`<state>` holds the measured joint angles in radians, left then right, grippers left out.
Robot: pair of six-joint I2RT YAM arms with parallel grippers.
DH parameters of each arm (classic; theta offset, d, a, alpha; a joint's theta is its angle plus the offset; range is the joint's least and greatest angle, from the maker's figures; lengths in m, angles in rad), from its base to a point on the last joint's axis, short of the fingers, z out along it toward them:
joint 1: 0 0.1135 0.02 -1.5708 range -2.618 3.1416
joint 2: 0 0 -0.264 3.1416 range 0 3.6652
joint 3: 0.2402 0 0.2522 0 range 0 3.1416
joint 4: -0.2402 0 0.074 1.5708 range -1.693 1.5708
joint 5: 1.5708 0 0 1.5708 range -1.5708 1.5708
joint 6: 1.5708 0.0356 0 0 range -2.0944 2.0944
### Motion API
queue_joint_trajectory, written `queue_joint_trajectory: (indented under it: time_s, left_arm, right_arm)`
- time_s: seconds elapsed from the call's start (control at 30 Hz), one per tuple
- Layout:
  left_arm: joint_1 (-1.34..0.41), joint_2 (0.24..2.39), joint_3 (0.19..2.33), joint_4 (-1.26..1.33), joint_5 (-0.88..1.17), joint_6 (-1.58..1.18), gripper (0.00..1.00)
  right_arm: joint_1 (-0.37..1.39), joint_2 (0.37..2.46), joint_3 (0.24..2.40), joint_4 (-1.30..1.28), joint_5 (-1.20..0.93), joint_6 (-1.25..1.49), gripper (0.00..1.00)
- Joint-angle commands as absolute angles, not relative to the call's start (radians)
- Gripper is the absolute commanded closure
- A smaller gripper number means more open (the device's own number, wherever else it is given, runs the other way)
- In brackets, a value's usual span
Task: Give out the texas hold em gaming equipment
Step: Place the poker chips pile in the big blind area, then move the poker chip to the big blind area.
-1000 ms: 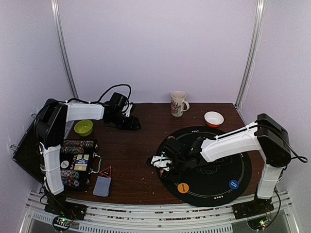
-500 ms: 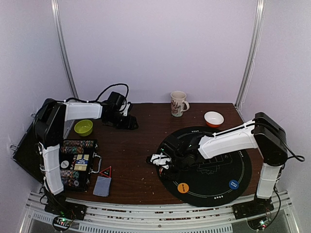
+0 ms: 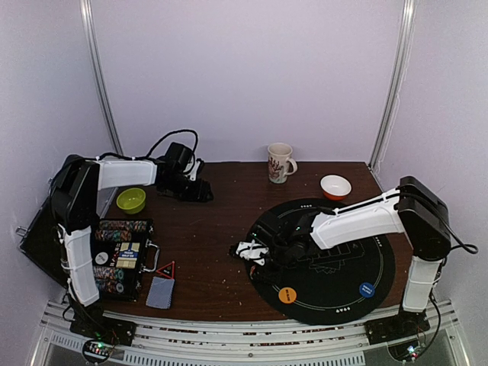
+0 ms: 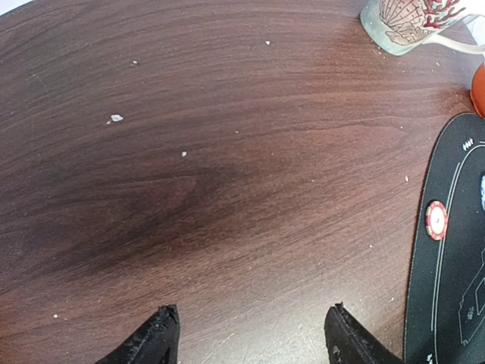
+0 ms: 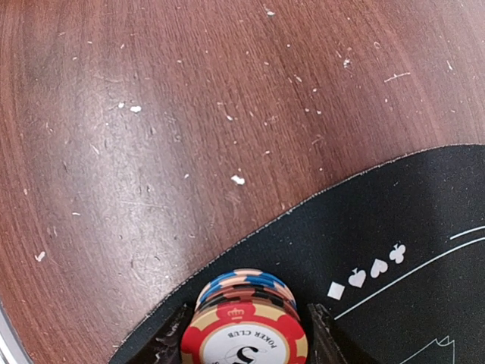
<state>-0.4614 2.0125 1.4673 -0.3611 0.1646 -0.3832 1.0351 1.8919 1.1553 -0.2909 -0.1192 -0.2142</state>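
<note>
While the right arm stretches low across the table (image 3: 206, 236), its gripper (image 5: 242, 345) straddles a chip stack (image 5: 244, 315). The stack stands upright, its axis vertical, on the 9 o'clock rim of the round black mat (image 3: 335, 305). The top chip lies flat and face up, red and cream, and its "5" reads upside down in the wrist view. Blue and orange edges show beneath it. The fingers (image 5: 318, 341) flank the stack right at its edges, but I cannot tell whether they grip it or stand free of it.

The left gripper (image 4: 250, 334) hangs over bare wood toward the table's 11 o'clock. Its fingers (image 4: 155, 341) are spread apart with nothing between them. In its wrist view a single chip (image 4: 436, 220) lies flat just inside the mat's rim, and the mug (image 4: 402, 23) stands beyond it.

The cards (image 3: 160, 292) sit as a squared deck, backs up, at the table's 7 o'clock by the near edge. The deck's long axis runs roughly 12 to 6, slightly tilted. A red triangle (image 3: 166, 268) lies just beside the deck at its 12 o'clock. An open case (image 3: 122, 255) lies near the deck at its 10 o'clock, also lengthwise 12 to 6.

On the mat the orange button (image 3: 287, 294) lies flat at 7 o'clock and the blue button (image 3: 367, 290) at 5 o'clock, well apart.
</note>
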Motion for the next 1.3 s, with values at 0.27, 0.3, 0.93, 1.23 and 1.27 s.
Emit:
queue_joint_trajectory:
  time_s: [0.27,0.3,0.93,1.23,1.27]
  left_arm:
    - [-0.445,1.952,1.449,-0.356,0.141,-0.352,0.3]
    - [-0.444,1.949,1.448,-0.357,0.14,-0.349,0.3]
    - [-0.427,1.836,1.386,-0.402,0.099,-0.31,0.28]
    - [-0.428,1.788,1.344,-0.415,0.071,-0.295,0.28]
    - [-0.427,1.789,1.343,-0.418,0.067,-0.297,0.28]
  right_arm:
    - [1.019,1.844,1.224,-0.369,-0.131,-0.243,0.0]
    - [1.02,1.827,1.242,-0.368,-0.146,-0.246,0.0]
    - [0.743,2.074,1.752,-0.564,0.191,0.187,0.11]
    - [0.695,2.298,1.853,-0.614,0.05,0.173,0.13]
    - [0.695,2.313,1.854,-0.62,0.046,0.17,0.15]
